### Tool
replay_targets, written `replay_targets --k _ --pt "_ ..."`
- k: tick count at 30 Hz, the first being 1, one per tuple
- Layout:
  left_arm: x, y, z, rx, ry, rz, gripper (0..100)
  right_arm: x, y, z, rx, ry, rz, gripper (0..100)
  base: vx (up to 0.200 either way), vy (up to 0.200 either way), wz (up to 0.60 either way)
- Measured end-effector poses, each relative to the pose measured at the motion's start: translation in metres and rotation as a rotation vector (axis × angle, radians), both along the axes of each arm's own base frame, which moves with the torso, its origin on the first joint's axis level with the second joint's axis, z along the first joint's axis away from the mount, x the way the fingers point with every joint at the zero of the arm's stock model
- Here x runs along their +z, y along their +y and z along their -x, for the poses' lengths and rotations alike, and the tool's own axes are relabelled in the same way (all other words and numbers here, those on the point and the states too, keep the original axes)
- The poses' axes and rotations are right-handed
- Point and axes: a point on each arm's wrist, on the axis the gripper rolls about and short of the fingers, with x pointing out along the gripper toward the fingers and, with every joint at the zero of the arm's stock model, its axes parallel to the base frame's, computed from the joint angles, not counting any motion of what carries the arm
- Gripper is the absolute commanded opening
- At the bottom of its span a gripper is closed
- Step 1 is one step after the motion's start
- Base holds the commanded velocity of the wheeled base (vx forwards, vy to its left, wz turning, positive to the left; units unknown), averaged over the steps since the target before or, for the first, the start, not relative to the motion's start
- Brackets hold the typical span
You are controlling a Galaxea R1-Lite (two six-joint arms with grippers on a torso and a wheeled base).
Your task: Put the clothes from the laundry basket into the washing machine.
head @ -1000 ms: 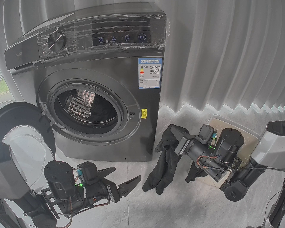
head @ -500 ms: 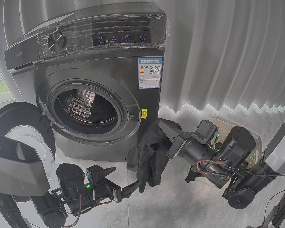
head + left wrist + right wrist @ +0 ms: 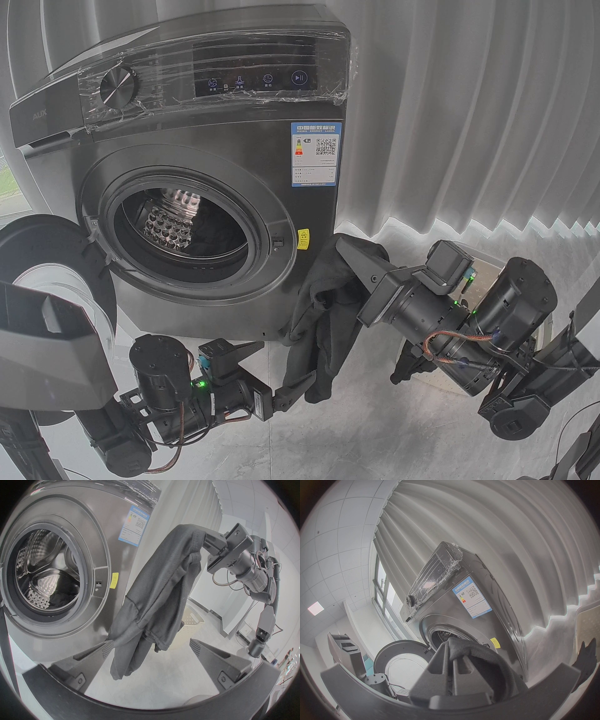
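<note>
Black garment (image 3: 325,312) hangs beside the washing machine (image 3: 206,144).
Right gripper (image 3: 351,251) pinches it; left gripper (image 3: 286,362) jaws are spread.

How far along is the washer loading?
Done: the door stands open and a dark item lies in the drum. In hand: the right gripper is shut on a dark garment hanging outside the drum; the left gripper is open near its hem. Left: that garment, plus dark cloth at the laundry basket.

The pale grey marbled floor (image 3: 375,431) bore the washing machine (image 3: 206,156) at the left and the laundry basket (image 3: 192,619) to its right, near the curtain (image 3: 469,112)
</note>
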Motion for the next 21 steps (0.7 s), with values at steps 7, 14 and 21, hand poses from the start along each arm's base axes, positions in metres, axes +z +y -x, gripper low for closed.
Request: replay_targets --k 7,14,21 --pt "0.0 -0.008 0.001 -0.065 -0.012 0.002 100 0.002 0.003 0.003 0.01 -0.004 -0.006 0 0.0 0.0 0.0" --pt "-0.006 -0.019 -0.011 -0.072 -0.031 -0.001 100 0.004 0.005 0.003 0.014 -0.009 -0.012 0 0.0 0.0 0.0" --pt "-0.008 -0.034 -0.03 -0.068 -0.068 0.026 100 0.005 0.006 0.004 0.015 -0.013 -0.017 0 0.0 0.0 0.0"
